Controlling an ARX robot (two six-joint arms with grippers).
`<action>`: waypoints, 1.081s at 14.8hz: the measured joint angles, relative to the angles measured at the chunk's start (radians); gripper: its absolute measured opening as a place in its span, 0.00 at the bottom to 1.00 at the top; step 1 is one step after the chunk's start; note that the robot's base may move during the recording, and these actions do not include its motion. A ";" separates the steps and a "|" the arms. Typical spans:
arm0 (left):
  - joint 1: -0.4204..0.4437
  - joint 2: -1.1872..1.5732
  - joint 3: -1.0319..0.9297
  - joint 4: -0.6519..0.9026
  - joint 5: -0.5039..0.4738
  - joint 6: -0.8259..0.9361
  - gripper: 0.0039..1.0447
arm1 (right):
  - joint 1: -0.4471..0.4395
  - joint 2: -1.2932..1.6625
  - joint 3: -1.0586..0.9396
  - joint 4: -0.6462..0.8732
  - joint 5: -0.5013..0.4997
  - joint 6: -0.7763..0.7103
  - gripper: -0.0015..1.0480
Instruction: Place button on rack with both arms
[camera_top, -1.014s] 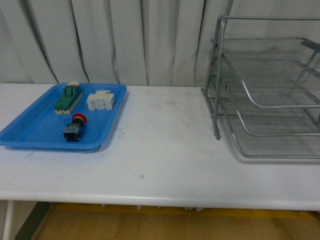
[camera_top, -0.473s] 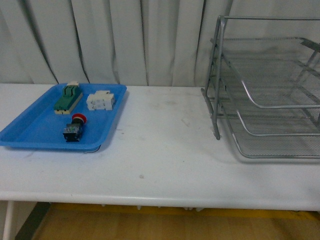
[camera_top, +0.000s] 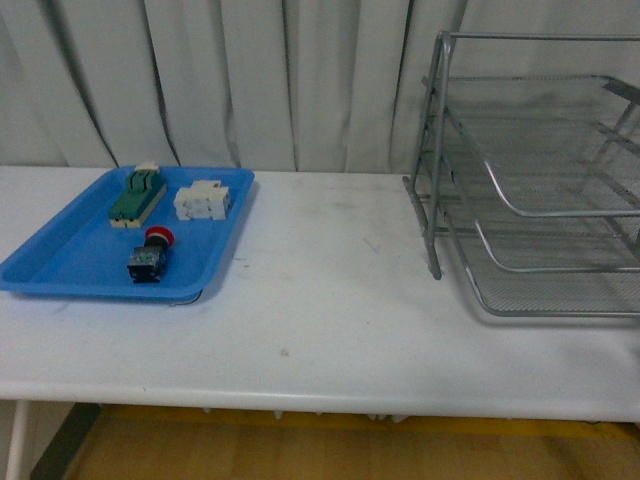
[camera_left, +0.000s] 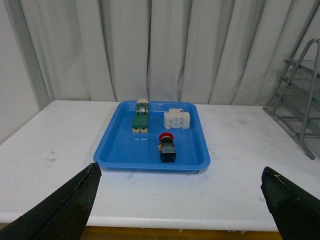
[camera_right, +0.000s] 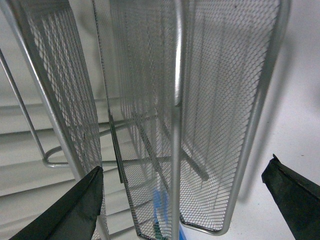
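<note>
The button (camera_top: 150, 256), red cap on a black and blue body, lies in the blue tray (camera_top: 60, 262) at the table's left; the left wrist view shows the button (camera_left: 166, 147) too. The silver wire-mesh rack (camera_top: 540, 190) stands at the right with three tiers. Neither arm shows in the front view. My left gripper (camera_left: 182, 205) is open, held back from the table's front edge, with the button well beyond its fingertips. My right gripper (camera_right: 185, 200) is open close to the rack (camera_right: 210, 100), whose mesh tiers fill that view.
In the blue tray (camera_left: 120, 150) also lie a green and beige switch (camera_top: 136, 196) and a white blocky component (camera_top: 201, 200). White curtains hang behind the white table (camera_top: 320, 300). The table's front edge runs near the bottom of the front view.
</note>
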 joint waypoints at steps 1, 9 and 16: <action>0.000 0.000 0.000 0.000 0.000 0.000 0.94 | 0.005 0.001 0.006 0.000 0.002 -0.003 0.94; 0.000 0.000 0.000 0.000 0.000 0.001 0.94 | 0.020 0.017 0.048 0.000 0.003 -0.029 0.94; 0.000 0.000 0.000 0.000 0.000 0.001 0.94 | 0.021 0.146 0.195 -0.001 0.006 -0.090 0.05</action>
